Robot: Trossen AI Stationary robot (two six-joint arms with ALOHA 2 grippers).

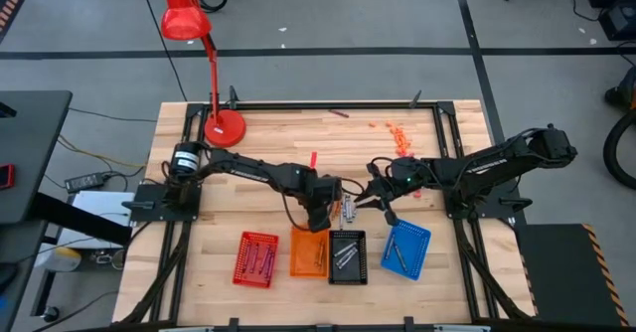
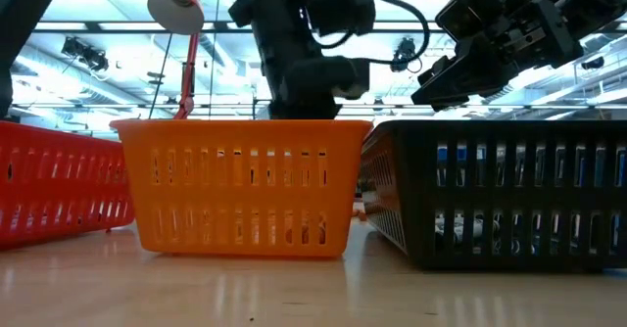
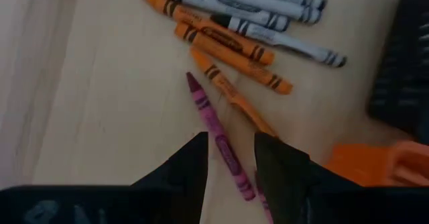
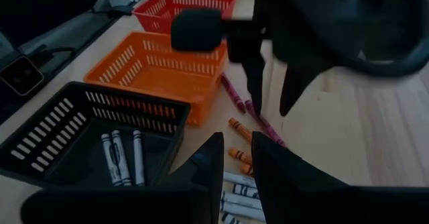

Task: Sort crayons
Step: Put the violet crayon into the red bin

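Several crayons lie loose on the wood table (image 1: 248, 208) between the two grippers: grey-white ones (image 3: 255, 9), orange ones (image 3: 224, 43) and a maroon one (image 3: 218, 130). My left gripper (image 3: 231, 160) is open and points down, one finger on either side of the maroon crayon's lower half. The crayon lies flat on the table. My right gripper (image 4: 236, 160) is open and empty, just right of the pile (image 1: 348, 211) and above the table. The left gripper also shows in the right wrist view (image 4: 271, 83), over the maroon crayons (image 4: 265, 125).
Four mesh trays stand in a row near the front edge: red (image 1: 256, 258), orange (image 1: 308, 252), black (image 1: 347, 256) and blue (image 1: 405, 249). The black tray (image 4: 127, 103) holds grey-white crayons (image 4: 120, 157). A red lamp (image 1: 224, 125) stands at the far left. Orange crumbs (image 1: 397, 131) lie at the far right.
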